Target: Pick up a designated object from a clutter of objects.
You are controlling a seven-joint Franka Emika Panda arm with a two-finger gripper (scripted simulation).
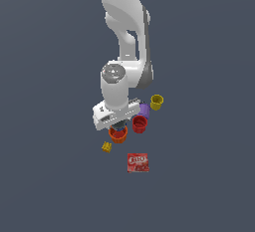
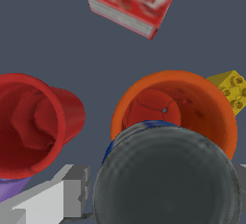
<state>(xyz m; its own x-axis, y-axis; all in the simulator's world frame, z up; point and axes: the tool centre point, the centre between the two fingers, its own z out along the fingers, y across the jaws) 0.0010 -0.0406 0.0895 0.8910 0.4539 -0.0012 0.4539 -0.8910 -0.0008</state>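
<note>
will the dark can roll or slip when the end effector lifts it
The can looks squat, round and rigid, so it probably won't crush or tip. Its curved side could slip between flat fingers if the grip is off-centre. The orange cup sits right beside it and may get nudged.

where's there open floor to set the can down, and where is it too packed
Bare floor lies on the exterior view's left beyond the yellow block, in front of the red packet, and on that view's right past the yellow cup. It is crowded under the gripper: the can, orange cup, red cup and purple cup bunch together.
</note>
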